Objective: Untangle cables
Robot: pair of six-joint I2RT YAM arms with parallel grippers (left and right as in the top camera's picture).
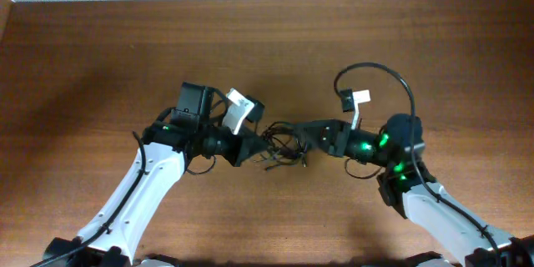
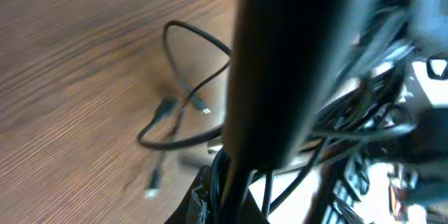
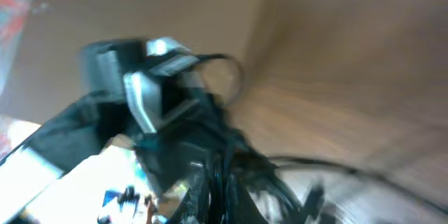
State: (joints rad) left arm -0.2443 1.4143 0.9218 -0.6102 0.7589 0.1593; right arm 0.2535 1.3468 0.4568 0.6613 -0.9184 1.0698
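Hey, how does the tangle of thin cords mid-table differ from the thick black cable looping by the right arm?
The cables are thin; the arm cable is clearly thicker. The cables are held bunched in crossing loops above the table; the arm cable makes one clean arch. The cables end in small free plugs; the arm cable runs into the right arm. Both are black.

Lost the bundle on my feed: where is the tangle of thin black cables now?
Overhead, the tangle of thin black cables is held in the air over the centre of the wooden table, between the left gripper and the right gripper.
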